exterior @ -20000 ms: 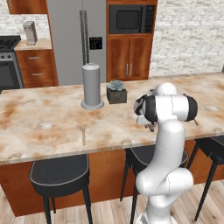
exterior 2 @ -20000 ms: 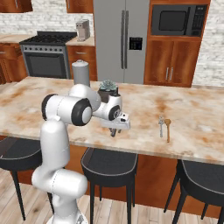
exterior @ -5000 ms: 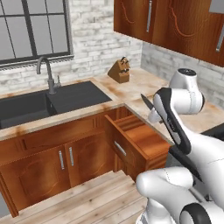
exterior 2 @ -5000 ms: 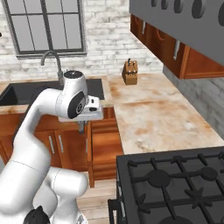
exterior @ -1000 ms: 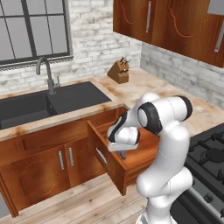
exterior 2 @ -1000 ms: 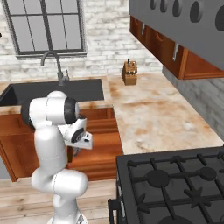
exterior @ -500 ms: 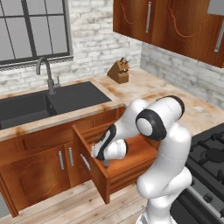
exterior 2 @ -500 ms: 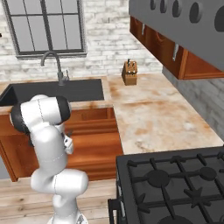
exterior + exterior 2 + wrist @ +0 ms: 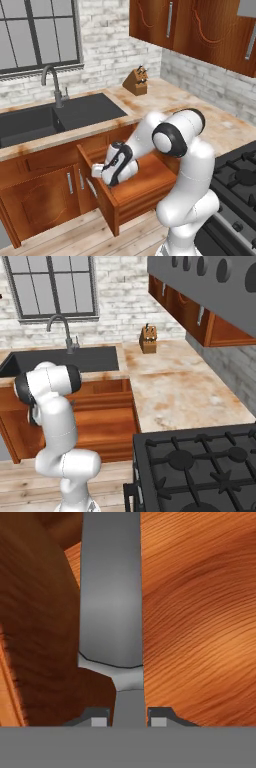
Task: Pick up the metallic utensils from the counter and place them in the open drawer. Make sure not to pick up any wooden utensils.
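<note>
Open drawer [image 9: 145, 180] pulled out below marbled top, at 5 o'clock from black sink [image 9: 55, 117]; bare wood floor inside, but for a metallic utensil in the gripper. Silver metallic utensil [image 9: 112, 607] runs between finger tips in hand view. Gripper [image 9: 102, 172] down inside drawer, clenched on that utensil. Knife block [image 9: 136, 81] at 1 o'clock from sink. Judgement: drawer-opening step done or nearly; a metallic utensil is being stowed now.

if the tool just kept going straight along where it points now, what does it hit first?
Probably nothing new: the tool is already shut on a silver metallic utensil, which runs up between its tips. Beyond that lies the wood of the open drawer; depth is unclear.
</note>
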You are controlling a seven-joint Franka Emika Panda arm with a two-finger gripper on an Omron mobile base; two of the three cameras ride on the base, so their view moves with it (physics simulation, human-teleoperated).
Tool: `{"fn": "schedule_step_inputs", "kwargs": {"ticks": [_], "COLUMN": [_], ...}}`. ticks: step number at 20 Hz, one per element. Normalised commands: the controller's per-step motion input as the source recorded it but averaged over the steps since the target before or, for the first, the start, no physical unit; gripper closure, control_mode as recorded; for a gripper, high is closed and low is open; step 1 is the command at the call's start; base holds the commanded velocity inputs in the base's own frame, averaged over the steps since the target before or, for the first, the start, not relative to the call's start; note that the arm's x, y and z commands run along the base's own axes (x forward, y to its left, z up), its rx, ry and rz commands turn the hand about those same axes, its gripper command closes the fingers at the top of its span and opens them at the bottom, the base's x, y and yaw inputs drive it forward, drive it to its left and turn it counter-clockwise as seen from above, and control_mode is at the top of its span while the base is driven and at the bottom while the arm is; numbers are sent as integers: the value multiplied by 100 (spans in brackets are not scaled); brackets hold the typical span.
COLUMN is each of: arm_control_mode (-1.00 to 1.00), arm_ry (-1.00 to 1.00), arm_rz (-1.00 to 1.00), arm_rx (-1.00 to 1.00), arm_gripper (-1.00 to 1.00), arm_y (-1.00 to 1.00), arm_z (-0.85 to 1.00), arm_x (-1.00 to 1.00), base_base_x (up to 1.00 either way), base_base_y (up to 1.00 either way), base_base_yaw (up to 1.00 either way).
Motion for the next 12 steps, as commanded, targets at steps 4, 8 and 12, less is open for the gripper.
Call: {"fn": "schedule_step_inputs", "kwargs": {"ticks": [4, 8, 12], "arm_control_mode": [-100, -100, -100], "arm_ry": [16, 25, 20], "arm_rz": [0, 0, 0], "arm_rx": [-3, -5, -8], "arm_gripper": [100, 100, 100], "arm_y": [-16, -27, -57], "arm_z": [48, 34, 4], "arm_x": [28, 20, 21], "base_base_x": [0, 0, 0], "base_base_y": [0, 0, 0], "base_base_yaw": [0, 0, 0]}}
